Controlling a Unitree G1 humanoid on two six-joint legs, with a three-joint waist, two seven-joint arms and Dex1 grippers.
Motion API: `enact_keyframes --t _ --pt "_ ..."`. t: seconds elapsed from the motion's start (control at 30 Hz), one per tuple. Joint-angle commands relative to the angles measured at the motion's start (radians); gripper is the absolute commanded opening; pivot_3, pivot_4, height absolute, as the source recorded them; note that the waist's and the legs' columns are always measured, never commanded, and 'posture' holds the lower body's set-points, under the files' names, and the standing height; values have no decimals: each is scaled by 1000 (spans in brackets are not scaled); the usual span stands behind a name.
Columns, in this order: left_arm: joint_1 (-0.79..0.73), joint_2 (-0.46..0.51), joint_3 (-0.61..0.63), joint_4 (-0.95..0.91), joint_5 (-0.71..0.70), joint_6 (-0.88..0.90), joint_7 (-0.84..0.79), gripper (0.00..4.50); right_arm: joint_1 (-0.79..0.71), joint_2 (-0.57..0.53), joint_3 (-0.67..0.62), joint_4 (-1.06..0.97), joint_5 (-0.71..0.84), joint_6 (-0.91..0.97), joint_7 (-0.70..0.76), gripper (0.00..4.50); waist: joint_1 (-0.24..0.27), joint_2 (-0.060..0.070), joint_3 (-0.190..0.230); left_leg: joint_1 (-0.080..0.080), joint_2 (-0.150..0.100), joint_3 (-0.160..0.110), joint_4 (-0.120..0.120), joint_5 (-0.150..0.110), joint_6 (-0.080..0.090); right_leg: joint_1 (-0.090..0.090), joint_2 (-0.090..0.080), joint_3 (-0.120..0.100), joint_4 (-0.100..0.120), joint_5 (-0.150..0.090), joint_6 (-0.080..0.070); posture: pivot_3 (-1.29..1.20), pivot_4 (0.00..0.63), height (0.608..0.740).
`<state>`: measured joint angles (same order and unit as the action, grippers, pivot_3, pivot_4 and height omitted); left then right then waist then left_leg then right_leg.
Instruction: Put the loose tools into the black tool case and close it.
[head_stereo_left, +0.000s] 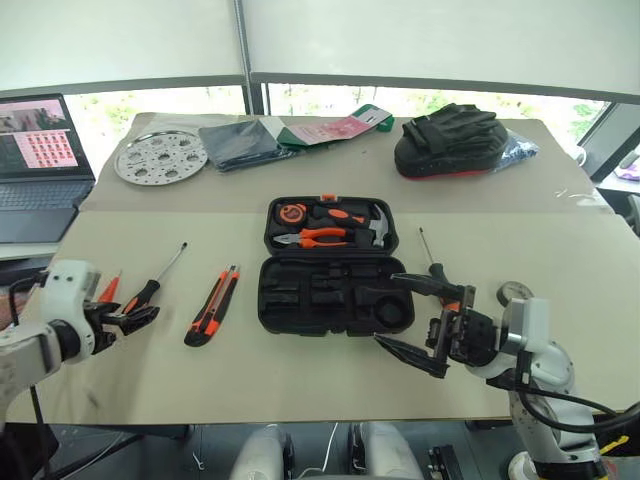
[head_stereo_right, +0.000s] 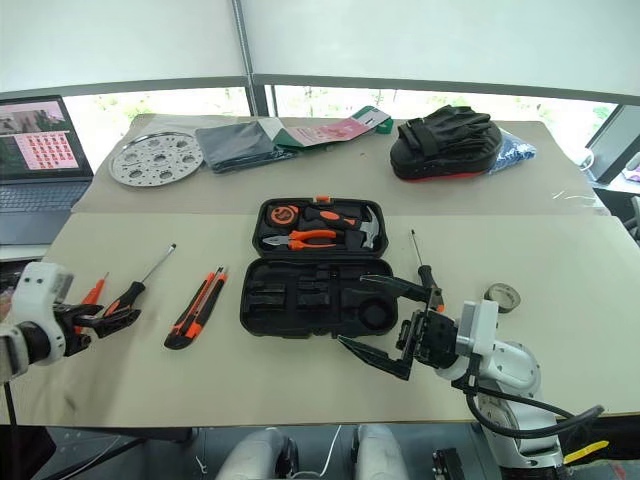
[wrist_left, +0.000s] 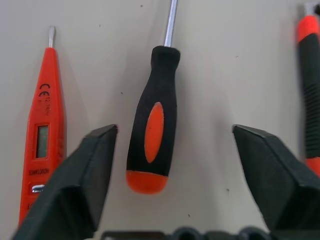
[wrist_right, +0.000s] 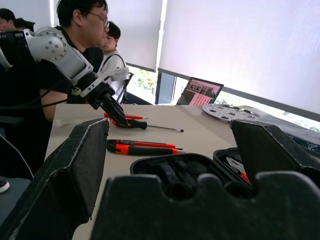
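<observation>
The black tool case (head_stereo_left: 330, 295) lies open in the middle of the table, its near half showing bare moulded slots. Left of it lie the orange-black utility knife (head_stereo_left: 212, 305), a black-and-orange screwdriver (head_stereo_left: 155, 285) and the slim orange tester (head_stereo_left: 108, 288). My left gripper (wrist_left: 174, 132) is open and hangs over that screwdriver's handle (wrist_left: 152, 120), one finger on each side, not touching it. A second screwdriver (head_stereo_left: 426, 246) lies just right of the case. My right gripper (head_stereo_left: 425, 325) is open and holds nothing, hanging at the case's front right corner.
The case's far half holds pliers (head_stereo_left: 322, 237), a hammer (head_stereo_left: 375, 225) and a tape measure (head_stereo_left: 291, 213). At the back are a laptop (head_stereo_left: 35, 150), a perforated metal disc (head_stereo_left: 160, 157), dark cloth (head_stereo_left: 238, 142) and a black padded bag (head_stereo_left: 450, 140). People (wrist_right: 85, 30) sit beyond the table's left end.
</observation>
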<state>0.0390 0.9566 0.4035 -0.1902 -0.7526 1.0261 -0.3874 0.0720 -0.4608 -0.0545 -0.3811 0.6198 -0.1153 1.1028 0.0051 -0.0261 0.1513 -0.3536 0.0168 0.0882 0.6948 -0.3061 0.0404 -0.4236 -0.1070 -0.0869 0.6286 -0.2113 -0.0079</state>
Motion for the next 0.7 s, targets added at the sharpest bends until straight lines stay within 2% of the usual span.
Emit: enact_keyframes --t 0.03,0.13,0.2,0.3,0.4,0.47,0.53,0.67,0.7 --pt "-43 -1 -24 29 46 -27 -37 2228 14 0 -25 -18 6 -31 -3 4500 2 0 0 0 0 0 0 0 0 0 0 0 0 0 0 0 150 740" --pt "-48 -19 -40 54 91 -88 -75 1040 30 -4 -28 -20 2 -31 -10 4500 5 0 0 0 0 0 0 0 0 0 -1 1 0 0 0 0 150 740" --pt "-47 -30 -36 60 110 -111 -88 909 37 -7 -28 -23 0 -30 -13 4500 7 0 0 0 0 0 0 0 0 0 -2 1 0 0 0 0 150 740" --pt "-46 -63 -16 69 161 -275 -148 909 49 -12 -28 -35 -4 -19 -25 4500 9 0 0 0 0 0 0 0 0 0 -3 1 0 0 0 0 150 740" --pt "-75 -100 31 57 190 -533 -274 909 52 -29 -55 -47 -9 -12 -55 4500 11 0 0 -1 0 0 0 -1 1 0 -5 1 0 0 0 0 150 740" --pt "-156 -50 -59 5 198 -659 -472 909 49 -70 -134 -43 -4 -2 -91 4500 20 -1 2 -2 0 0 0 -1 1 -1 -7 1 -1 0 0 0 150 740" --pt "-290 -18 -241 -4 278 -732 -626 909 58 -119 -196 -33 10 18 -101 4500 33 -2 2 -5 -1 -1 2 -1 1 -2 -7 -2 -1 0 0 0 150 740" --pt "-552 -81 -490 63 373 -643 -694 909 61 -166 -240 -14 18 54 -111 4500 40 3 1 -4 -3 1 3 -1 5 2 -6 -3 -3 2 2 0 150 740" --pt "-613 -109 -563 89 435 -668 -715 909 62 -174 -250 -11 21 61 -112 4500 35 3 1 -4 -3 1 3 -1 6 2 -5 -3 -3 2 3 0 150 740"
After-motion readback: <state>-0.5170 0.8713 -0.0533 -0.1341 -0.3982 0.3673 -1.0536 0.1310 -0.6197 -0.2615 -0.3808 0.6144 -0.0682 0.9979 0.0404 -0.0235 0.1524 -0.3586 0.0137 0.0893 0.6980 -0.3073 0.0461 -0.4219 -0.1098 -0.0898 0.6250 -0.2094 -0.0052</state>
